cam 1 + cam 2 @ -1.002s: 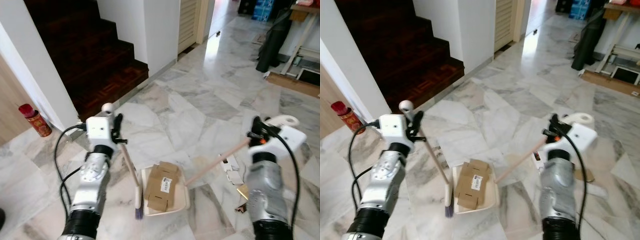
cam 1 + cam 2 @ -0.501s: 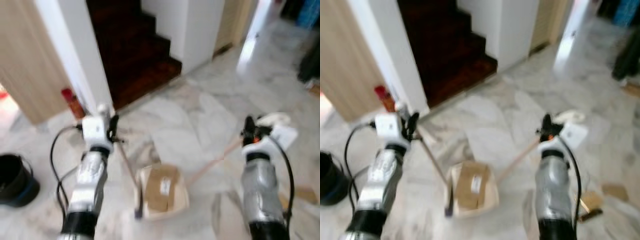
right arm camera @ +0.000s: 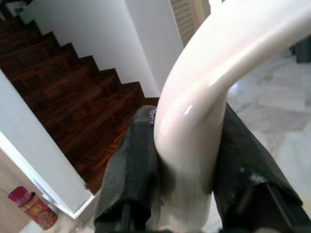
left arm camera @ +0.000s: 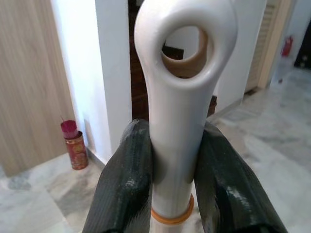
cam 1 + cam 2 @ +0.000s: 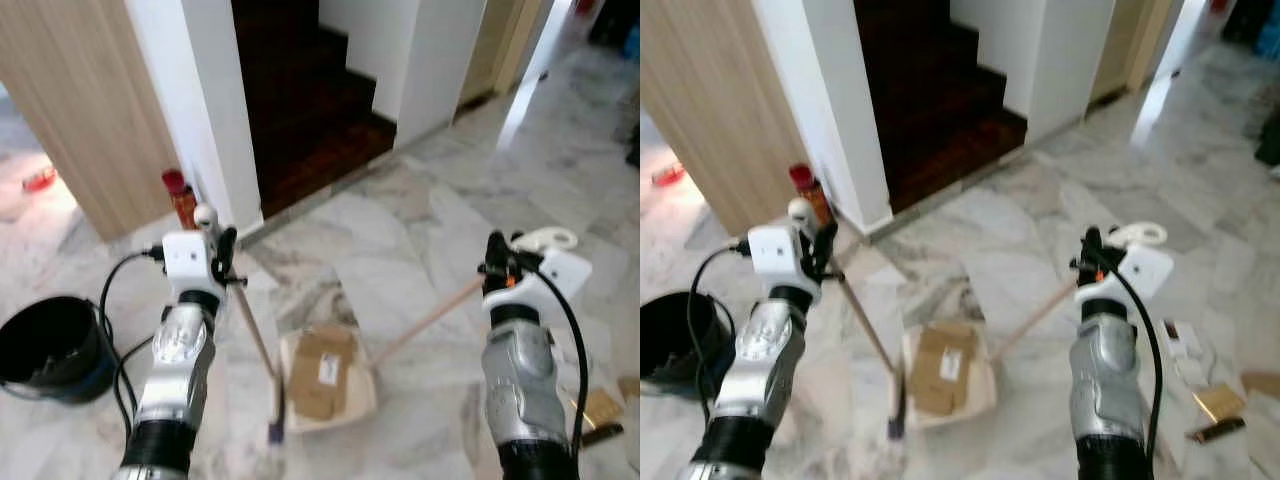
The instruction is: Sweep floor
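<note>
My left gripper (image 5: 222, 262) is shut on the white ringed top of a broom (image 5: 255, 335). Its wooden stick slants down to the brush (image 5: 275, 428) on the marble floor. The left wrist view shows both black fingers (image 4: 129, 174) clamped on the white handle (image 4: 177, 111). My right gripper (image 5: 495, 262) is shut on the curved white grip (image 3: 204, 82) of a long-handled cream dustpan (image 5: 365, 398). The pan lies between my arms on the floor, with a flattened cardboard piece (image 5: 322, 372) in it, beside the brush.
A black bucket (image 5: 50, 345) stands on the floor at my left. A red can (image 5: 180, 200) sits by the white wall corner (image 5: 215, 110), with dark wooden stairs (image 5: 310, 110) beyond. Small litter (image 5: 1215, 405) and a white item (image 5: 1185, 345) lie at the right.
The whole view has swung left, bringing the bucket and a wooden wall panel into sight. Both grippers keep their hold, and the dustpan and broom stay between the arms.
</note>
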Controlling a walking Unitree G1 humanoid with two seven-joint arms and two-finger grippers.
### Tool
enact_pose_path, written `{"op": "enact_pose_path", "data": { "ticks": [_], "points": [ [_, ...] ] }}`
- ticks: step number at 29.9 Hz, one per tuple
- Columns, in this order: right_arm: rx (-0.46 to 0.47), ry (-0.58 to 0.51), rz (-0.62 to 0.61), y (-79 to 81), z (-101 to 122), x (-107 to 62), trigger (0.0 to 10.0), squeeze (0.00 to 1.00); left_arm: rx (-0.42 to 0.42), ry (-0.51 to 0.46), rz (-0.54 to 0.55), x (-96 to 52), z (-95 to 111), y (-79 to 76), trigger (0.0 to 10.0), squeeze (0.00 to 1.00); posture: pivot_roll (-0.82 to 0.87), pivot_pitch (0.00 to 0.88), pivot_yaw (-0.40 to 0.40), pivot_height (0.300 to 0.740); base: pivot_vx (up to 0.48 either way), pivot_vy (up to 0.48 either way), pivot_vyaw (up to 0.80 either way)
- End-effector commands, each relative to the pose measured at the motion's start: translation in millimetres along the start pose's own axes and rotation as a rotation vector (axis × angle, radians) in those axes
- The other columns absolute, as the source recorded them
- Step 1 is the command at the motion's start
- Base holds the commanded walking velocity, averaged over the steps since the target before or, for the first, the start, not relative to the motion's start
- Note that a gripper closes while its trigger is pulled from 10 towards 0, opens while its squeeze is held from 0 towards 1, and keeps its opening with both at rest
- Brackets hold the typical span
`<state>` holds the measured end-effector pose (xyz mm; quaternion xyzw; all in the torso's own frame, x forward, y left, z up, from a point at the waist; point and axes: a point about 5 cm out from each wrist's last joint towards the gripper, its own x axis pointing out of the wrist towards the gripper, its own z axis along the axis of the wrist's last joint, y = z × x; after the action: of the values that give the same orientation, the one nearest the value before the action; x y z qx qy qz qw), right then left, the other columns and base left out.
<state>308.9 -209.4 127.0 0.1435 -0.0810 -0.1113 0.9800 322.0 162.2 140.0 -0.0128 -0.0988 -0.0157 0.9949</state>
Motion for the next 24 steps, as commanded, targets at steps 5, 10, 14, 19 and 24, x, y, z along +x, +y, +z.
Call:
{"op": "enact_pose_path", "data": {
  "ticks": [5,10,14,19,24],
  "points": [
    [0.033,-0.045,0.009,4.5,9.2,3.2,10.0,0.0,0.006,-0.053,-0.02,6.1,12.5,-5.3,10.0,0.0,-0.08,0.0,0.051,0.74,0.0,0.28,0.69],
    [0.044,-0.04,0.006,4.3,8.9,3.5,10.0,0.0,0.004,-0.052,-0.022,6.7,12.5,-6.5,10.0,0.0,-0.08,0.0,0.051,0.74,0.0,0.277,0.09],
    [0.044,-0.04,0.006,3.5,8.8,3.6,10.0,0.0,0.004,-0.051,-0.021,6.8,12.3,-6.9,10.0,0.0,-0.08,0.0,0.05,0.74,0.0,0.279,0.0],
    [0.045,-0.04,0.005,3.3,9.1,3.9,10.0,0.0,0.001,-0.051,-0.022,6.8,12.4,-7.2,10.0,0.0,-0.08,0.0,0.05,0.74,0.0,0.277,0.0],
    [0.052,-0.037,0.002,2.2,8.2,3.0,10.0,0.0,0.0,-0.05,-0.026,5.8,12.0,-7.8,10.0,0.0,-0.08,0.0,0.049,0.74,0.0,0.28,0.0]
  ]
}}
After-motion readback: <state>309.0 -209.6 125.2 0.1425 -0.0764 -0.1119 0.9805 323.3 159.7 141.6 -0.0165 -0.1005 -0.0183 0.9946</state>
